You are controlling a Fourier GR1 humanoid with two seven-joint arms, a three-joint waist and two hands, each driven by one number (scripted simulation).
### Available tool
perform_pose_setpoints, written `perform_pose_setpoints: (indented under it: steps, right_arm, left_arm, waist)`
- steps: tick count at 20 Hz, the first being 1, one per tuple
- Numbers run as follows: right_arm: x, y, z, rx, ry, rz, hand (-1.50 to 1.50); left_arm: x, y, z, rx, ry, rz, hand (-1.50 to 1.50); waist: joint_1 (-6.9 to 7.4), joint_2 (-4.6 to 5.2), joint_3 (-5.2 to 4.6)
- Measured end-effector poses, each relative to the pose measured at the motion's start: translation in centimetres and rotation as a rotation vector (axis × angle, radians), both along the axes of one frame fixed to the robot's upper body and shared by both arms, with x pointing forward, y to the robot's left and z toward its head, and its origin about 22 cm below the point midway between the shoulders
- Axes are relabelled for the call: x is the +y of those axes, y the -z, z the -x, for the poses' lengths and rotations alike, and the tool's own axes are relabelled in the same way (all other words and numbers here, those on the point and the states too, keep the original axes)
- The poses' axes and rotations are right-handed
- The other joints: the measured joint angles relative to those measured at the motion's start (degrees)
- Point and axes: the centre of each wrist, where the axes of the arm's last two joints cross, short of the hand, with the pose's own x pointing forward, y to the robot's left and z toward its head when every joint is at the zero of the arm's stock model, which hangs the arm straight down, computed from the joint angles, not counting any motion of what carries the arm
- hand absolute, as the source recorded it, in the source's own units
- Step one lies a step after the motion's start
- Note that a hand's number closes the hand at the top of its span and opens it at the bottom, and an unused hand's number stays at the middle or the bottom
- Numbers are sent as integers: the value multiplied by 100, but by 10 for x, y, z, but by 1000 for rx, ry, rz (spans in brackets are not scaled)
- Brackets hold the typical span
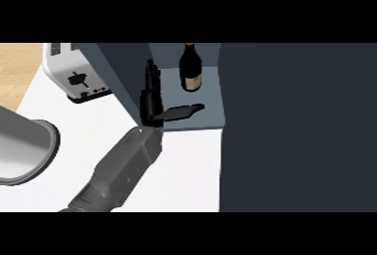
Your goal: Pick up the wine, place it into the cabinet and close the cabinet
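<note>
Already the wine bottle (191, 69) stands upright inside the open compartment of the cabinet (294, 124), on the compartment's pale blue-grey floor (202, 102). It is a dark bottle with a light label, set toward the back and near the middle, and nothing touches it.

Only the left hand (152, 102) shows. Its grey forearm (121, 167) comes in from the lower left and slants up across the white table (184, 169) to the left front corner of the compartment. The fingers (150, 79) are straight and held together, pointing away from the robot, and they lie along the inner edge of the dark panel (110, 67) that bounds the opening on its left. I cannot tell whether that panel is the open door or a side wall. The thumb (182, 111) sticks out to the right, over the front part of the compartment floor, well apart from the bottle. The hand holds nothing.

Right of the opening, the cabinet's broad dark face fills the rest of the view.

On the table to the left, beyond the panel, sits a white and silver toaster (77, 74). Nearer the left edge is part of a large round grey metal vessel (26, 144). Wooden flooring (18, 64) shows past the table's far left corner.
</note>
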Motion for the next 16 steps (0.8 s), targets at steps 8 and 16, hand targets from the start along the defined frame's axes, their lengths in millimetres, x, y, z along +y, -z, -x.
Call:
perform_pose_setpoints:
  steps: [8,16]
  right_arm:
    - [-3,1,1,-3,34,0,-150]
    - [-14,-2,3,0,86,37,-150]
  left_arm:
    - [-38,5,55,10,43,-5,-150]
    - [-59,-8,109,-24,82,13,-150]
  waist:
    - [176,-8,1]
    - [286,-23,4]
